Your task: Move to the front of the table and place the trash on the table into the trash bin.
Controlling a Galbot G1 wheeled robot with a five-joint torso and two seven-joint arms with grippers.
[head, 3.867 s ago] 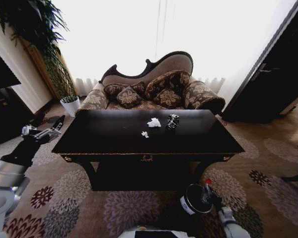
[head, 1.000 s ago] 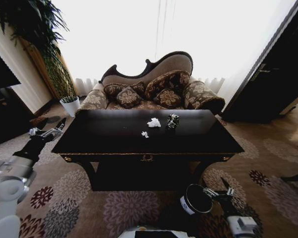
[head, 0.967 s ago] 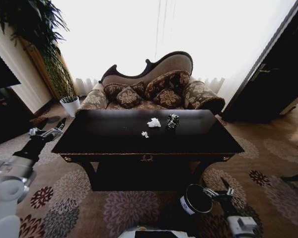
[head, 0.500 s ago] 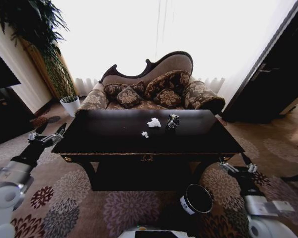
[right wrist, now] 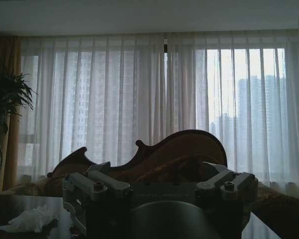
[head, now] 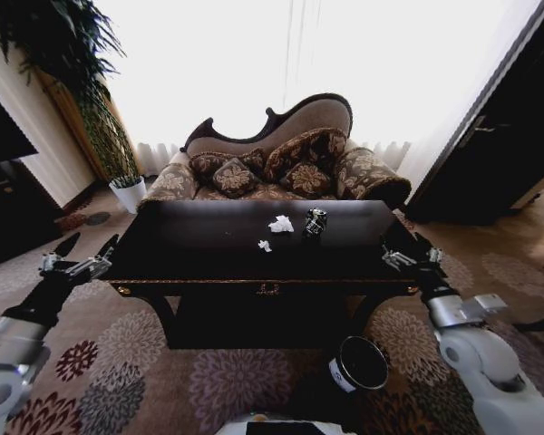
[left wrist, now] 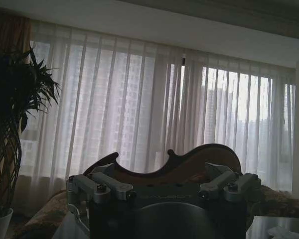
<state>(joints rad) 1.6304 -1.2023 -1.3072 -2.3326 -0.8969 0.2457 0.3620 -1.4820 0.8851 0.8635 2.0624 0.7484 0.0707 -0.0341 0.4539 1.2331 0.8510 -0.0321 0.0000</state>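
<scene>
Your right gripper (head: 408,255) hangs over the table's (head: 208,263) right end, near the front right corner, fingers spread apart and holding nothing. Your left gripper (head: 82,257) sits just off the table's left end, beside the front left corner, fingers also spread, empty.

Trash on the tabletop: a dark crushed can (head: 315,221) stands toward the back edge, right of centre. A white crumpled paper (head: 281,224) lies just beside it on its left. A smaller paper scrap (head: 265,246) lies nearer the middle, a little toward the front. From the right wrist you see a crumpled paper (right wrist: 32,219) on the dark tabletop.

The trash bin (head: 358,364) stands on the carpet (head: 208,381) in front of the table, below its front edge toward the right end, open mouth up.
</scene>
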